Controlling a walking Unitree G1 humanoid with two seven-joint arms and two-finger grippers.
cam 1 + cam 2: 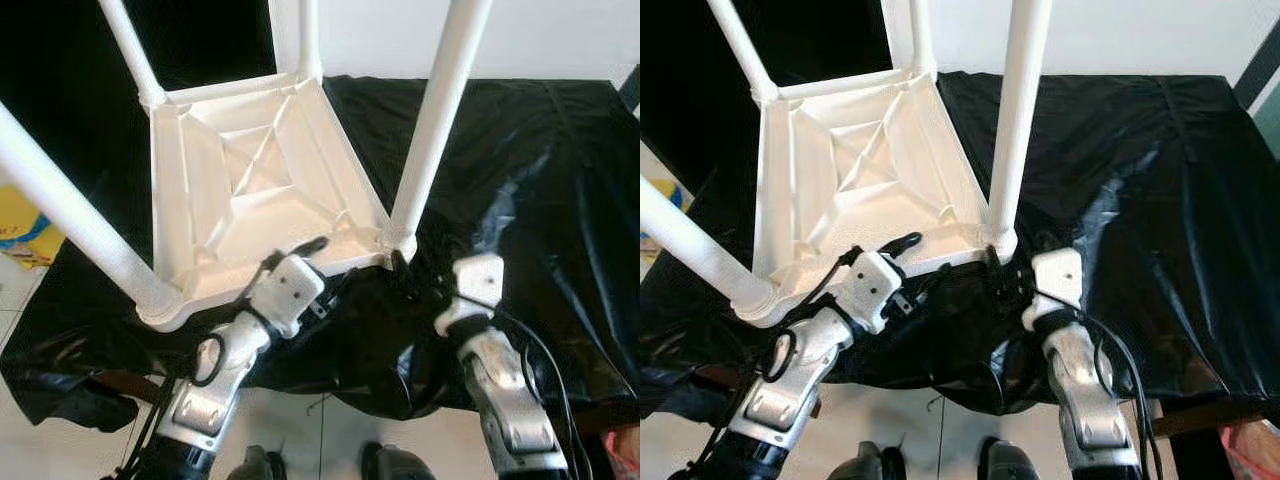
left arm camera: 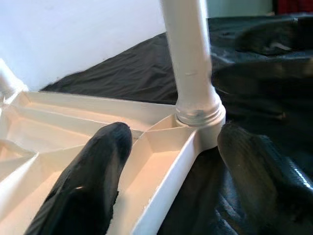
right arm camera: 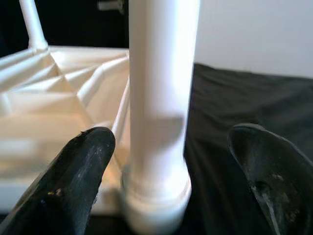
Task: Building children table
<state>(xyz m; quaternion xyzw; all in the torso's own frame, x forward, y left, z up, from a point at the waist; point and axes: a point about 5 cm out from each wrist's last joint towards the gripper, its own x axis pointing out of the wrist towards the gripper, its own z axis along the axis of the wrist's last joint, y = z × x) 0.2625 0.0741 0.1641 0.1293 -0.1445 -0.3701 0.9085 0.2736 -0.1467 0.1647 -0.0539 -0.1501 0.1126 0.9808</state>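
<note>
We judge the upturned children table [image 1: 255, 190] light, stiff and slippery; our right gripper [image 3: 166, 161], fingers open, should grasp the near leg [image 1: 440, 110] low.

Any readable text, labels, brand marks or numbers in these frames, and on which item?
None legible.
Yellow package on the floor left of the black plastic sheet: blue print, too blurred to read.
Upturned white plastic table and its white legs: no markings visible.
</note>
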